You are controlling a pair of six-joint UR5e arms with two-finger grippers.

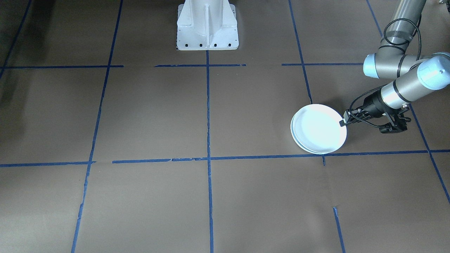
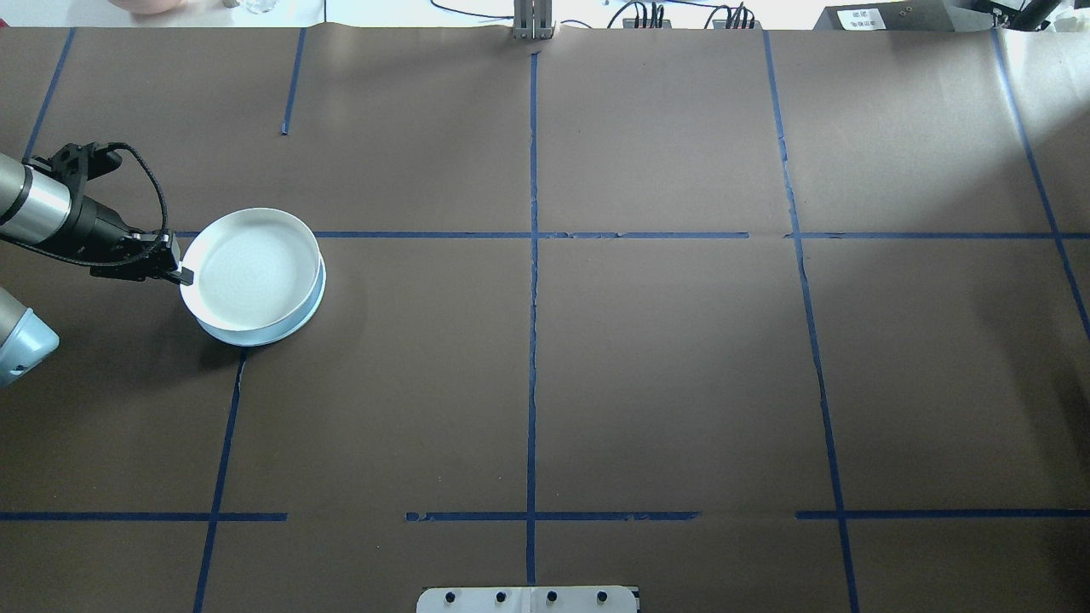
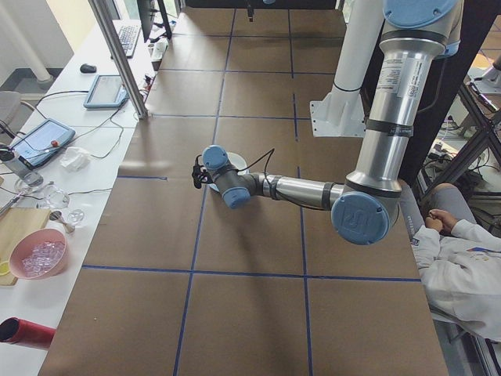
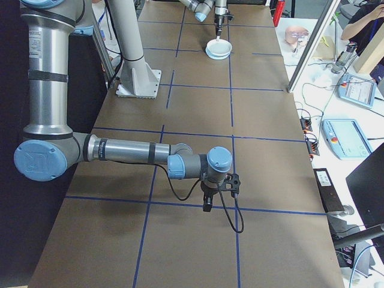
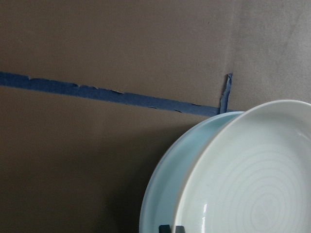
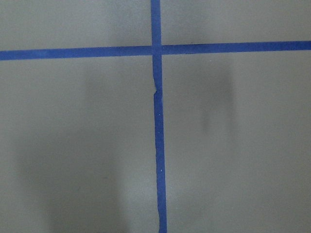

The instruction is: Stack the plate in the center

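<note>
A white plate (image 2: 251, 268) is held by its rim just above a light blue plate (image 2: 300, 317) lying on the table, at the left of the overhead view. My left gripper (image 2: 180, 274) is shut on the white plate's edge nearest the arm. In the front-facing view, the white plate (image 1: 318, 127) covers most of the blue one (image 1: 294, 137). From the left wrist, the white plate (image 5: 252, 179) overlaps the blue plate (image 5: 167, 189). My right gripper (image 4: 207, 203) hangs above a tape crossing far from the plates; I cannot tell if it is open or shut.
Brown paper with blue tape lines (image 2: 533, 255) covers the table. The robot's white base (image 1: 207, 26) stands at the middle of the robot's side. A bench with tablets and a pink bowl (image 3: 35, 254) runs along the far edge. A seated person (image 3: 462, 251) is beside the table.
</note>
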